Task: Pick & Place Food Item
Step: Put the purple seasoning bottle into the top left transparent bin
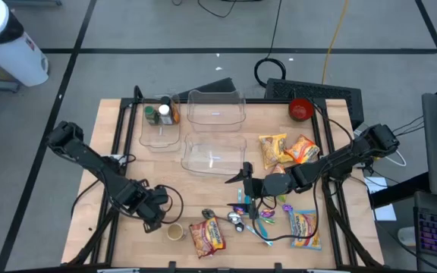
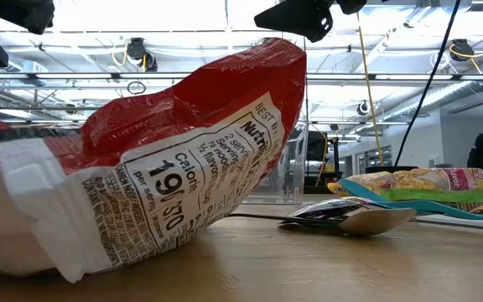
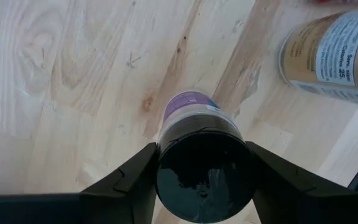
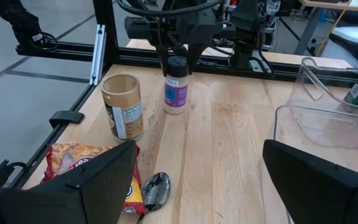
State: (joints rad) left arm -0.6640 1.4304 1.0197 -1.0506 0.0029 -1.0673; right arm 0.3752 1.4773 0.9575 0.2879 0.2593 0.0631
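The left tool (image 3: 201,180) brackets the black cap of a small jar (image 4: 175,87) standing upright on the tabletop (image 3: 73,93) beside a tan can (image 4: 122,106). The jar looks rigid, light, smooth and tippable, so gripping below the cap seems safest. Farther off, the right tool (image 1: 247,184) hovers wide open.

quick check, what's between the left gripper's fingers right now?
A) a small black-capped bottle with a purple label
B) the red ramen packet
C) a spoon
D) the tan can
A: in the left wrist view the left gripper straddles the black cap of the purple-labelled bottle, standing upright on the table; the right wrist view shows it too, with the tan can apart beside it.
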